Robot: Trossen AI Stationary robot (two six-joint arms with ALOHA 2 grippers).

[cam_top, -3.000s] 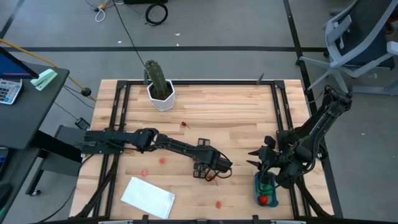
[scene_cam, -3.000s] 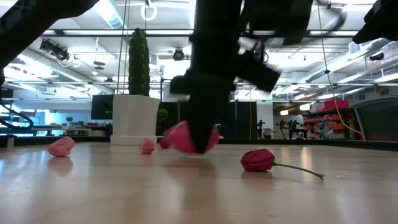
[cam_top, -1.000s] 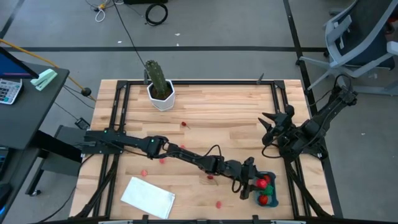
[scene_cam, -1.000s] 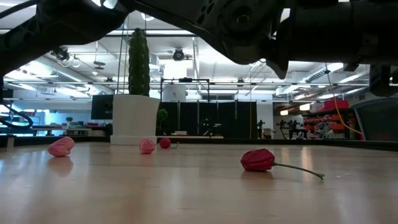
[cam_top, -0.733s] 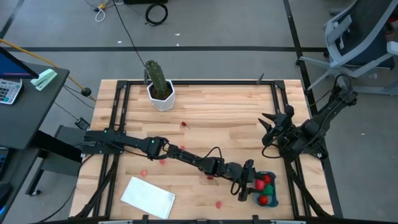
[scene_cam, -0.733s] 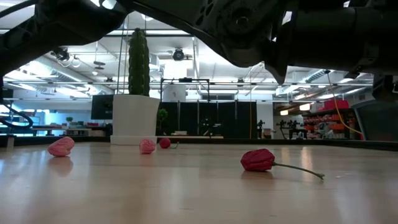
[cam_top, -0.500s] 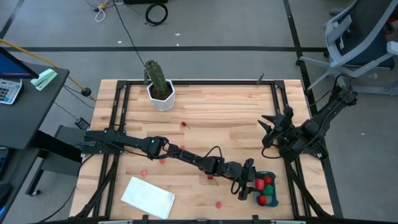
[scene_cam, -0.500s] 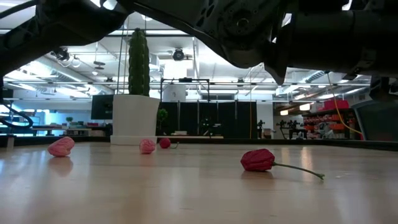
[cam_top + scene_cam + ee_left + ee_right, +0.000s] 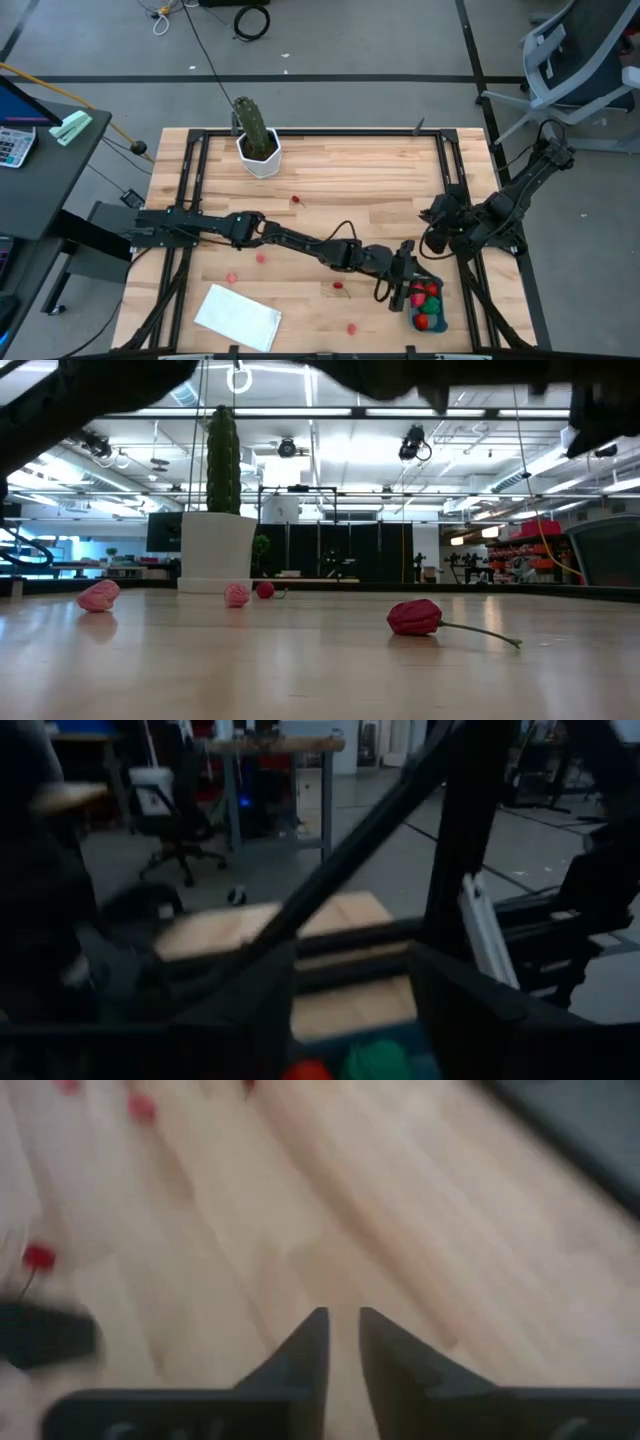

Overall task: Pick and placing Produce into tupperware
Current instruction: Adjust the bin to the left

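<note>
The teal tupperware (image 9: 425, 306) sits at the table's near right corner and holds red pieces and one green piece (image 9: 372, 1060). Loose produce lies on the wood: a red pepper with a stem (image 9: 340, 287) (image 9: 415, 617), and other red and pink pieces (image 9: 262, 258) (image 9: 232, 278) (image 9: 352, 327) (image 9: 296, 199) (image 9: 98, 595). My left gripper (image 9: 405, 283) (image 9: 350, 1010) hangs open and empty above the tupperware's left edge. My right gripper (image 9: 432, 228) (image 9: 343, 1325) hovers near the right edge, pointing down at bare wood, its fingers a narrow gap apart.
A tall green cactus in a white pot (image 9: 255, 135) (image 9: 221, 500) stands at the far left. A flat white sheet (image 9: 238, 317) lies at the near left. Black frame rails (image 9: 455, 190) run along the table's sides. Bare wood lies in the middle.
My left arm has risen, so that it shows only at the top edge of the low view, and its gripper has shifted right and slightly toward the near edge, beside the tupperware. My right gripper has tipped downward and moved a little toward the far edge. The loose produce has stayed put.
</note>
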